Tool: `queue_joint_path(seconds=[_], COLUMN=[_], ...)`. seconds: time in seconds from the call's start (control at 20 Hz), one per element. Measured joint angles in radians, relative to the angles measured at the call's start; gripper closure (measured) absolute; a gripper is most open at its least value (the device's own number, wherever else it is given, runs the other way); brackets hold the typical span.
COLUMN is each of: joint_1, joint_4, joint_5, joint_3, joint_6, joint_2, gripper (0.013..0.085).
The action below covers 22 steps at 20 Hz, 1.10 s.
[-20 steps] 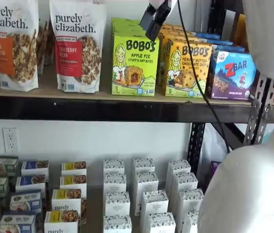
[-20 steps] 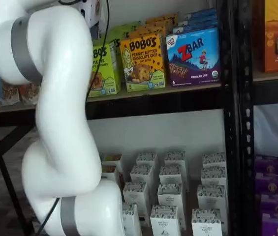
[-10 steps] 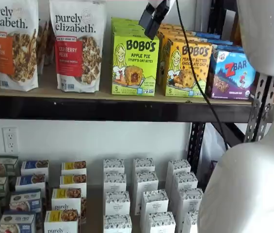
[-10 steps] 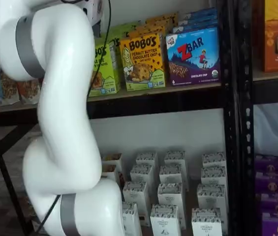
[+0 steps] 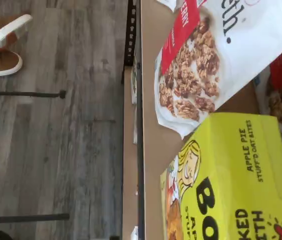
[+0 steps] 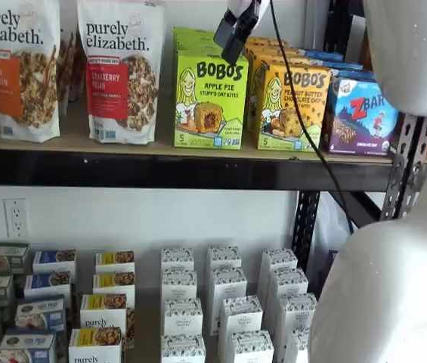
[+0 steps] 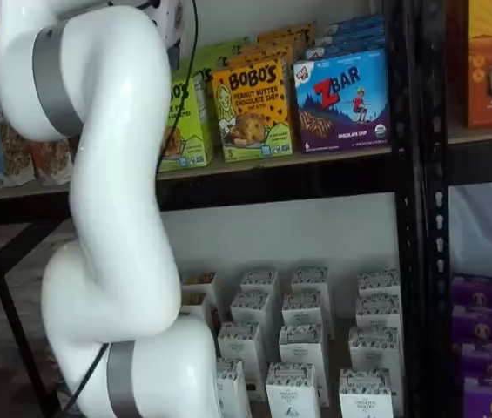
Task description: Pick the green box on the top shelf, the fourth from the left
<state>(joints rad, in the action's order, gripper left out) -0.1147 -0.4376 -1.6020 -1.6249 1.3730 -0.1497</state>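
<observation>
The green box (image 6: 209, 98) is a lime-green Bobo's Apple Pie box standing at the front of the top shelf (image 6: 160, 171), with more of the same behind it. It shows in both shelf views (image 7: 185, 122), partly behind my arm in one. The wrist view looks down on its top and front (image 5: 235, 180) and on the shelf board (image 5: 150, 100). My gripper (image 6: 232, 39) hangs from the view's top edge, just above the box's upper right corner and in front of it. Its black fingers show as one dark shape, no gap discernible.
Purely Elizabeth granola bags (image 6: 121, 72) stand left of the green box, a yellow-orange Bobo's box (image 6: 292, 106) and a blue ZBar box (image 6: 360, 113) right of it. Small white boxes (image 6: 224, 302) fill the lower shelf. My white arm (image 7: 111, 209) blocks the left of a shelf view.
My gripper has shifted slightly left and down over the green box's top edge. The arm's upper links have moved a little to the right in a shelf view.
</observation>
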Motion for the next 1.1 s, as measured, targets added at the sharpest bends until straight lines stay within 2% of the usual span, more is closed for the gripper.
queue_joint_path(seconds=[0.65,1.1], joint_1=[-0.010,-0.025], joint_4=[0.026,0.055], joint_5=[0.020,0.057], joint_3=[-0.026,0.012], joint_6=[0.002,0.005], joint_2=[0.046,0.044], gripper=[0.0130,0.0130])
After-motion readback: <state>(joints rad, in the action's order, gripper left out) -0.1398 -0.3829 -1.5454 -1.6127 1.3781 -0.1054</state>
